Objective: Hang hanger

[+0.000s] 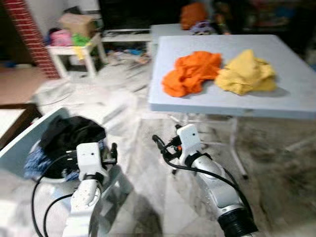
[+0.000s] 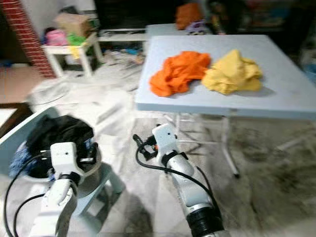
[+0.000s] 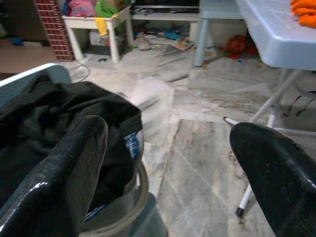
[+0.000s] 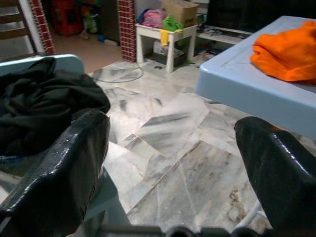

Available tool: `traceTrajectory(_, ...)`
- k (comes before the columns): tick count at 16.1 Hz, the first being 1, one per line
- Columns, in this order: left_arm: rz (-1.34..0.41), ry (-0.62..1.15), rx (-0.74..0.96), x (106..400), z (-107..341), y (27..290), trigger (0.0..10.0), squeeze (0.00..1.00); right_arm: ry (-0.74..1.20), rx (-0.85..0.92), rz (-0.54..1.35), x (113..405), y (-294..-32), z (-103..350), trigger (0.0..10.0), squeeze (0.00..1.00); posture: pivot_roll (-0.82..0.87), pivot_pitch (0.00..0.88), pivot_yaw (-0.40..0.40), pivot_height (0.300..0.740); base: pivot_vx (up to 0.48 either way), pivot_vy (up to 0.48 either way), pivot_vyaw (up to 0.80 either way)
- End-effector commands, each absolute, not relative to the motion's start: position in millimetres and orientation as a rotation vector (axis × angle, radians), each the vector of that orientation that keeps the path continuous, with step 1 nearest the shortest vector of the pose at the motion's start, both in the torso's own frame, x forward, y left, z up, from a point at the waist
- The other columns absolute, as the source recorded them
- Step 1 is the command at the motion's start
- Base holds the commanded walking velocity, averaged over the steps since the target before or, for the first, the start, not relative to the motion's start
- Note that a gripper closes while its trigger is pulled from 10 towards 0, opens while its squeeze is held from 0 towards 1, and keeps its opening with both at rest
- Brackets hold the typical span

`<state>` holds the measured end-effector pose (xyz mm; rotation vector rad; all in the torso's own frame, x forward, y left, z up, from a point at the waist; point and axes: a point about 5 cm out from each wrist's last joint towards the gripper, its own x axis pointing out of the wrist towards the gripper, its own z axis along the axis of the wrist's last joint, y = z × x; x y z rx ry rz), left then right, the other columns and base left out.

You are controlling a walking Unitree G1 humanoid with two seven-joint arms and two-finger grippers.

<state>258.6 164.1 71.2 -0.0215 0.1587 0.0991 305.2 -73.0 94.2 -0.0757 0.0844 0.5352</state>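
Both end effectors, left [image 3: 168, 168] and right [image 4: 173, 168], are hovering spread and gripping nothing above the marble floor [image 1: 148, 197], between the laundry basket [image 1: 59, 143] and the desk [image 1: 291, 94] carrying 2 garments.

A crumpled orange cloth garment [image 1: 192, 72] and a bunched yellow cloth garment [image 1: 245, 73] lie touching, side by side, on the pale blue square table [image 1: 286, 59]; a black fabric garment [image 1: 69, 133] is heaped over the round grey basket [image 3: 139, 192]
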Motion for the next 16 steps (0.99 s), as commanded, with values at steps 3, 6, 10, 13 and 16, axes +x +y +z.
traceTrajectory(3, 0.148, 0.170, -0.008, 257.9, 70.4, 172.2, 10.0, 0.00, 0.069, -0.069, 0.546, 307.7, -70.9, 99.8, 10.0, 0.00, 0.03, 0.000, 0.032, 0.740, 0.000, 0.000, 0.80)
traceTrajectory(6, 0.157, 0.174, -0.023, 257.7, 68.8, 169.8, 10.0, 0.00, 0.073, -0.077, 0.547, 305.5, -74.0, 98.4, 10.0, 0.00, 0.02, 0.000, 0.025, 0.740, 0.000, 0.000, 0.80)
traceTrajectory(10, 0.157, 0.191, -0.123, 260.8, 66.9, 165.7, 10.0, 0.00, 0.071, -0.082, 0.547, 306.3, -76.8, 100.0, 10.0, 0.00, 0.01, 0.000, 0.014, 0.740, 0.000, 0.000, 0.80)
traceTrajectory(13, 0.146, 0.169, -0.154, 260.7, 69.7, 165.7, 10.0, 0.00, 0.068, -0.071, 0.543, 306.7, -78.7, 101.3, 10.0, 0.00, 0.01, 0.000, 0.014, 0.740, 0.000, 0.000, 0.19)
traceTrajectory(16, 0.124, 0.154, -0.171, 256.9, 69.9, 165.0, 10.0, 0.00, 0.068, -0.070, 0.539, 305.3, -79.8, 100.7, 10.0, 0.00, 0.01, 0.000, 0.017, 0.740, 0.000, 0.000, 0.00)
